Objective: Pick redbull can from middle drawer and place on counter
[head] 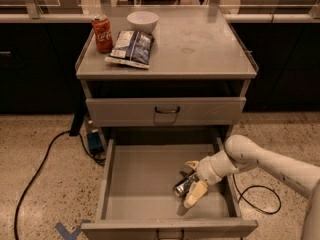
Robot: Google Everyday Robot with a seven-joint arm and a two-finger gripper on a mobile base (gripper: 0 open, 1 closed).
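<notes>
The redbull can (182,186) lies on its side on the floor of the open middle drawer (140,179), toward its right front, with its silver top facing front-left. My gripper (189,184) reaches in from the right. Its pale fingers (195,194) stand spread, one behind the can and one in front of it, so the can sits between them and rests on the drawer floor. The counter (200,44) is the grey cabinet top above, with bare room on its right half.
On the counter's left stand a red Coca-Cola can (102,33), a white bowl (142,21) and a chip bag (131,48). A closed drawer (165,111) sits above the open one. Cables (45,159) and a small blue box (94,143) lie on the floor at left.
</notes>
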